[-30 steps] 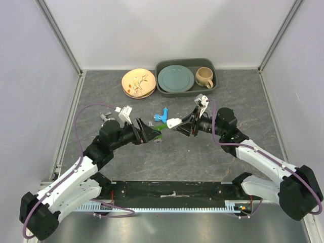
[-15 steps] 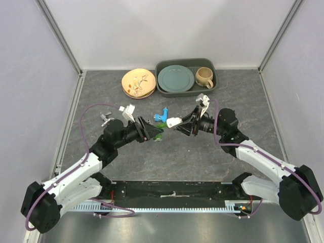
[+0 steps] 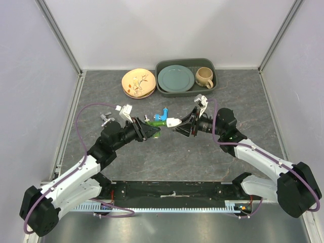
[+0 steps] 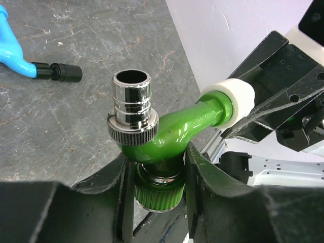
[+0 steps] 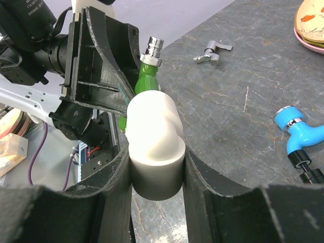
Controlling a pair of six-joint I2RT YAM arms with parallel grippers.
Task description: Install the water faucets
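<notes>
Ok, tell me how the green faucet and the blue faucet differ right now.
The bright green plastic faucet is clamped in the left hand, off the grey table; the light blue plastic faucet lies loose on it. Green ends in a chrome coupling, blue in a black tip. Both are small plastic taps.

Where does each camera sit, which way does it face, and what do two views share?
Top external: overhead behind the bases, looking down on the table; left arm and right arm show.
Left wrist: on the left arm, facing the green faucet in the left hand; fingers show.
Right wrist: on the right arm, facing the white elbow in the right hand; fingers show.
Shared: both wrist views show the blue faucet.
</notes>
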